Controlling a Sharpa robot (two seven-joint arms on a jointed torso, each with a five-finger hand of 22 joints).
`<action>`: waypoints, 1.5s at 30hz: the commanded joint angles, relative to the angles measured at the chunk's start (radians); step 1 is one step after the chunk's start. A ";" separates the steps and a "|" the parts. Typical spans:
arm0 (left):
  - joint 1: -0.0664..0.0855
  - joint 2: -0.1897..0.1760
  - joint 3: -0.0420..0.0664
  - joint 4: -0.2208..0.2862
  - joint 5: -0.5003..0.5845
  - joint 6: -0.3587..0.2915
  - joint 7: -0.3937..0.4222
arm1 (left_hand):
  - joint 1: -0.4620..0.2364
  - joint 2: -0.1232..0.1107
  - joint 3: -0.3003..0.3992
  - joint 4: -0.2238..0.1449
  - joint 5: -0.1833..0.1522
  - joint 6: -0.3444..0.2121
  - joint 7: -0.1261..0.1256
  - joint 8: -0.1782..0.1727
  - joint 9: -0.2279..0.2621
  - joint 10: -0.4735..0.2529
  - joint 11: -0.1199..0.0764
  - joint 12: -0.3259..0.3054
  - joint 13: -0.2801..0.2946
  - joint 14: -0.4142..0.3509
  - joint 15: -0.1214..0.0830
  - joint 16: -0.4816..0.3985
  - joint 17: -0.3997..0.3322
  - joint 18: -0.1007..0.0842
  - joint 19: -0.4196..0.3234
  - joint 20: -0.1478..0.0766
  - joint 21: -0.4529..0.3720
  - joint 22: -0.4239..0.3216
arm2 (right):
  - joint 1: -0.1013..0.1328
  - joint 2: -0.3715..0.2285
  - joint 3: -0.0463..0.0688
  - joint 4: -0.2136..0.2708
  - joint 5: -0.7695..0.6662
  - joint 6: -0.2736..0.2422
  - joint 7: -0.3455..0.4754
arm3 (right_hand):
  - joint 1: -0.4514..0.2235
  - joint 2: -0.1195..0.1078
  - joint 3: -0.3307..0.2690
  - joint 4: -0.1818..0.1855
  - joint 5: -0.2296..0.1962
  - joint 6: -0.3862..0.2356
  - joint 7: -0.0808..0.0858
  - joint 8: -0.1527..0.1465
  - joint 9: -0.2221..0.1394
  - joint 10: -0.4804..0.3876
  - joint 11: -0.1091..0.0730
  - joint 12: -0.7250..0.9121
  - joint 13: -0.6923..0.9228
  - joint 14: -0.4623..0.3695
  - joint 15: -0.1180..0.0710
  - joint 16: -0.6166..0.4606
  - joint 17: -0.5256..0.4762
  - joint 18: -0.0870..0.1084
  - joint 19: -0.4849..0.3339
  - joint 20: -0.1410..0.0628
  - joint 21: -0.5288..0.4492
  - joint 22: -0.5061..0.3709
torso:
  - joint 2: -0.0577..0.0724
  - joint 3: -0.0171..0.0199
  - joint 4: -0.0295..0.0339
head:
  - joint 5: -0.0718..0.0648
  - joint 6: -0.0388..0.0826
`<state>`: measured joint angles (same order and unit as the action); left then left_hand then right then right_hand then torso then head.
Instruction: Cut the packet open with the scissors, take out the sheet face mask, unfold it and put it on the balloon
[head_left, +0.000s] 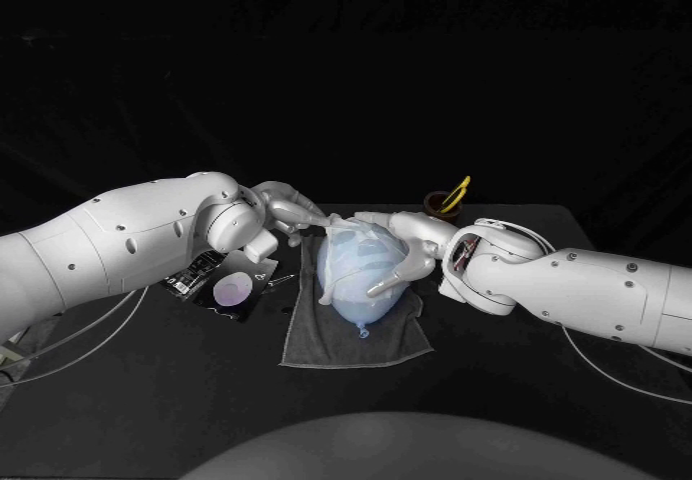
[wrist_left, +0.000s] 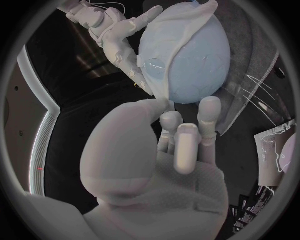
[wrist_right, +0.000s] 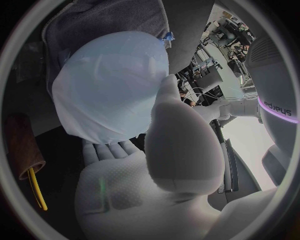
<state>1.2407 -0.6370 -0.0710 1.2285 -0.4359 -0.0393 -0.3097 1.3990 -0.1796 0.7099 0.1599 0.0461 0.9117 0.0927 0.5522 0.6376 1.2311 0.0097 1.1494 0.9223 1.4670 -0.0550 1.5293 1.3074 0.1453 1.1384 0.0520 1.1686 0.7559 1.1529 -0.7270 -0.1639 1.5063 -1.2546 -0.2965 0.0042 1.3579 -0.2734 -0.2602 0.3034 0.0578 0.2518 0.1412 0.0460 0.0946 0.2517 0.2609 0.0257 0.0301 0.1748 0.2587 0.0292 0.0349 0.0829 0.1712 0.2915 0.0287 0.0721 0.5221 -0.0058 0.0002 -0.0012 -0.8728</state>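
We see our left arm (head_left: 116, 245) and right arm (head_left: 606, 285) as glossy white rounded shells dotted with small dark screws, with thin pale cables (head_left: 90, 330) looping beneath. Our left hand (head_left: 289, 212) and right hand (head_left: 404, 236) are silver, with finely dotted palms.

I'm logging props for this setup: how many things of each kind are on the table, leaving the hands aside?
balloon: 1
sheet mask: 1
packet: 2
towel: 1
scissors: 1
brown holder: 1
Total: 7
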 joint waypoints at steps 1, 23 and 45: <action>0.001 -0.002 0.001 -0.006 0.012 0.009 0.012 | -0.013 -0.001 0.040 -0.031 0.004 -0.010 0.000 0.006 0.031 -0.001 0.004 -0.002 0.000 0.057 0.008 -0.006 0.114 0.012 -0.008 0.000 0.004 0.002 | -0.005 -0.001 -0.003 0.001 -0.012 0.027 -0.013 | 0.012 0.002 0.005 -0.001 0.001 0.007 0.156 0.004 0.002 0.003 0.007 0.005 0.001 -0.003 0.005 -0.004 -0.001 -0.017 0.001 0.003 0.006 0.000 | 0.000 0.0000 -0.0003 | 0.001 0.000; 0.001 -0.003 0.001 -0.028 -0.012 0.018 0.013 | -0.054 0.004 0.088 -0.057 0.004 -0.033 0.006 0.010 0.045 -0.019 0.009 -0.010 -0.013 0.055 0.012 -0.008 0.109 0.013 -0.017 0.003 0.003 -0.005 | -0.006 -0.003 -0.004 0.002 -0.016 0.023 -0.018 | 0.014 0.001 0.005 -0.001 0.001 0.007 0.156 0.005 0.002 0.000 0.007 0.004 0.001 -0.007 0.006 -0.004 -0.002 -0.017 0.001 0.003 0.006 0.000 | 0.000 0.0006 -0.0004 | 0.000 0.000; 0.001 -0.006 0.001 -0.060 -0.039 0.028 -0.001 | -0.126 0.015 0.125 -0.082 0.004 -0.113 0.063 -0.113 -0.058 -0.104 0.059 -0.023 -0.060 0.048 0.055 -0.009 0.098 0.017 -0.040 0.039 0.000 -0.022 | -0.008 -0.003 -0.004 0.003 -0.016 0.018 -0.019 | 0.014 0.001 0.005 -0.001 0.001 0.007 0.156 0.005 0.002 0.000 0.007 0.004 0.001 -0.007 0.006 -0.004 -0.002 -0.017 0.001 0.003 0.006 0.000 | 0.000 0.0003 0.0001 | -0.004 0.000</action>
<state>1.2404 -0.6439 -0.0711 1.1691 -0.4666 -0.0302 -0.3086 1.2787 -0.1634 0.8309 0.0760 0.0526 0.8050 0.1573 0.4408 0.5797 1.1324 0.0713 1.1298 0.8627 1.4668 -0.0082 1.5237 1.3080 0.1451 1.0969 0.0858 1.1721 0.7340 1.1497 -0.7302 -0.1642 1.5083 -1.2603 -0.2988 -0.0056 1.3618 -0.2695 -0.2602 0.3034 0.0578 0.2517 0.1412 0.0459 0.0959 0.2523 0.2615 0.0278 0.0299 0.1712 0.2623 0.0292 0.0342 0.0829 0.1712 0.2915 0.0287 0.0722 0.5219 -0.0056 0.0002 -0.0052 -0.8728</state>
